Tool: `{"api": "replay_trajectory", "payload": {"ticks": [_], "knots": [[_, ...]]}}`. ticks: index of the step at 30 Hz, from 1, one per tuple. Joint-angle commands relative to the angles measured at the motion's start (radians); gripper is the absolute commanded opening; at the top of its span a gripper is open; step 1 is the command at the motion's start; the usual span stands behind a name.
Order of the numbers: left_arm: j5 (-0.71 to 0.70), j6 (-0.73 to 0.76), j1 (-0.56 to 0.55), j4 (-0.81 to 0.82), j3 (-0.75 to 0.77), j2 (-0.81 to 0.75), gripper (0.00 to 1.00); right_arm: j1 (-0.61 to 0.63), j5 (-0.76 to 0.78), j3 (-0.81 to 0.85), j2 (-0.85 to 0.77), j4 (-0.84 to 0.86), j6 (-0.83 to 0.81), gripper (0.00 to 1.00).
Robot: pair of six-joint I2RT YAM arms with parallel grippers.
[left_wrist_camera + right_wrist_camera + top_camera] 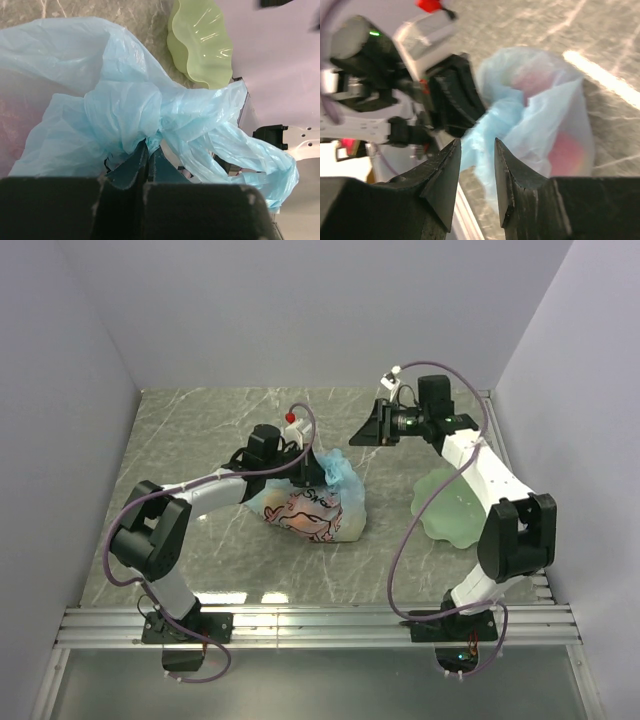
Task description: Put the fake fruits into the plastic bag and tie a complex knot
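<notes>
The light-blue plastic bag [312,508] with the pink cartoon print lies mid-table. Its twisted ends form a bunched knot [338,473] with long tails [240,147]. The fake fruits show only as red-pink shapes [567,152] through the bag's film. My left gripper [305,470] is shut on the blue plastic just under the knot [127,107], and its fingertips [159,157] are pinched together there. My right gripper [362,430] hangs above and to the right of the bag, open and empty. In the right wrist view the bag [545,120] lies well beyond its fingers [447,170].
The pale green wavy-edged plate [448,505] lies to the right of the bag, beside the right arm, and also shows in the left wrist view [200,40]. White walls enclose the marble-patterned table [200,430] on three sides. A metal rail [320,622] runs along the near edge.
</notes>
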Motion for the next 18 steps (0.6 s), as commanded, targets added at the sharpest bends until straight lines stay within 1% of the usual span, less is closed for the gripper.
{"api": "replay_trajectory", "payload": {"ticks": [1, 2, 3, 5, 7, 8, 9, 10, 11, 12, 13, 15, 16, 17, 18], "knots": [[0.008, 0.007, -0.001, 0.005, 0.033, -0.002, 0.00, 0.046, 0.087, -0.018, 0.060, -0.063, -0.108, 0.40], [-0.003, 0.024, -0.003, -0.014, 0.042, 0.009, 0.00, 0.055, 0.100, -0.002, 0.082, -0.143, -0.142, 0.40], [-0.024, 0.033, -0.003, -0.065, 0.063, 0.016, 0.00, 0.063, 0.098, -0.004, 0.119, -0.169, -0.179, 0.42], [-0.029, 0.041, -0.009, -0.078, 0.069, 0.030, 0.00, 0.075, 0.086, -0.027, 0.147, -0.226, -0.207, 0.45], [-0.026, 0.032, -0.009, -0.063, 0.066, 0.038, 0.00, 0.078, 0.068, -0.066, 0.161, -0.229, -0.224, 0.49], [-0.023, 0.019, -0.012, -0.060, 0.068, 0.049, 0.00, 0.076, 0.049, -0.106, 0.164, -0.222, -0.224, 0.54], [-0.018, 0.012, -0.010, -0.054, 0.068, 0.053, 0.00, 0.076, 0.011, -0.125, 0.164, -0.219, -0.222, 0.55], [-0.011, -0.004, -0.010, -0.038, 0.068, 0.059, 0.01, 0.078, -0.014, -0.145, 0.164, -0.202, -0.216, 0.62], [-0.003, -0.013, -0.010, -0.026, 0.066, 0.068, 0.00, 0.076, -0.032, -0.181, 0.165, -0.194, -0.202, 0.64], [0.003, -0.021, -0.010, -0.012, 0.063, 0.075, 0.00, 0.078, -0.094, -0.197, 0.176, -0.188, -0.182, 0.64], [0.018, -0.031, -0.010, -0.002, 0.062, 0.081, 0.00, 0.078, -0.119, -0.209, 0.182, -0.177, -0.176, 0.74], [0.064, -0.085, -0.010, 0.076, 0.044, 0.096, 0.00, 0.084, -0.181, -0.257, 0.191, -0.132, -0.108, 0.75], [0.083, -0.128, -0.010, 0.107, 0.036, 0.099, 0.00, 0.089, -0.204, -0.296, 0.193, -0.043, -0.068, 0.75], [0.118, -0.154, -0.010, 0.185, 0.028, 0.104, 0.01, 0.092, -0.225, -0.315, 0.197, 0.012, -0.022, 0.75], [0.136, -0.178, -0.010, 0.222, 0.014, 0.107, 0.00, 0.104, -0.239, -0.333, 0.205, 0.077, 0.097, 0.75]]}}
